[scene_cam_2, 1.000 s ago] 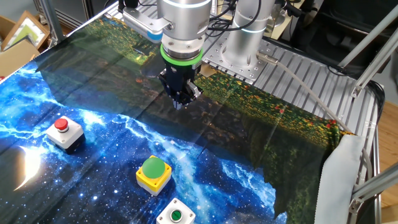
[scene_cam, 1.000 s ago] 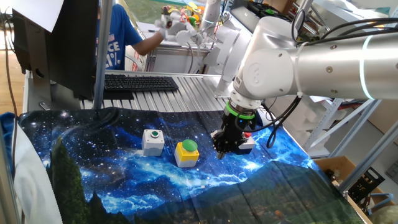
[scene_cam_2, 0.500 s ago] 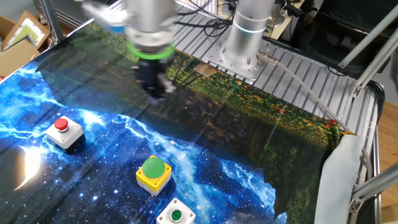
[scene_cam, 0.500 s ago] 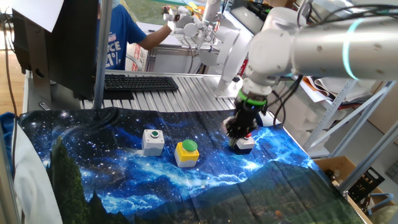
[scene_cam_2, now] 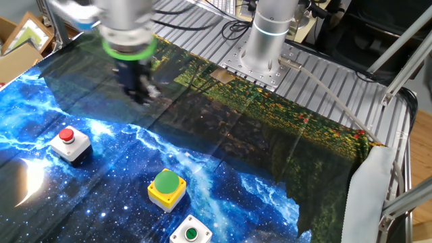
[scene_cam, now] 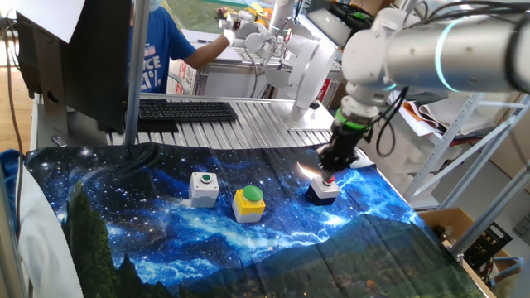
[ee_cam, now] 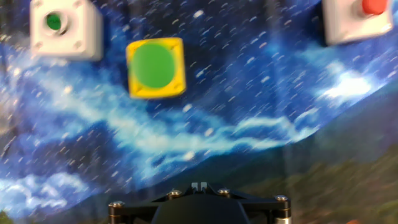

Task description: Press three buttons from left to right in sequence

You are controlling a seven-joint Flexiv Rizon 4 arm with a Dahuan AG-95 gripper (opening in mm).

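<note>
Three buttons sit in a row on the starry blue cloth. One is a pale grey box with a small green cap (scene_cam: 203, 187) (scene_cam_2: 191, 233) (ee_cam: 61, 28). The middle one is a yellow box with a large green dome (scene_cam: 248, 204) (scene_cam_2: 167, 187) (ee_cam: 155, 67). The last is a light box with a small red cap (scene_cam: 325, 190) (scene_cam_2: 69, 143) (ee_cam: 357, 18). My gripper (scene_cam: 329, 167) (scene_cam_2: 142, 100) (ee_cam: 199, 186) hangs above the cloth near the red-capped box, touching none of the buttons. Its fingertips are shut together with nothing between them.
A metal slatted table top (scene_cam: 248, 124) with a black keyboard (scene_cam: 186, 109) lies behind the cloth. The arm's base (scene_cam_2: 266, 47) stands on that metal top. A person in a blue shirt (scene_cam: 157, 50) works at the back. A steel post (scene_cam: 137, 74) rises at the left.
The arm has swung from near the yellow button toward the red-capped box. Its fingers closed the last small gap.
</note>
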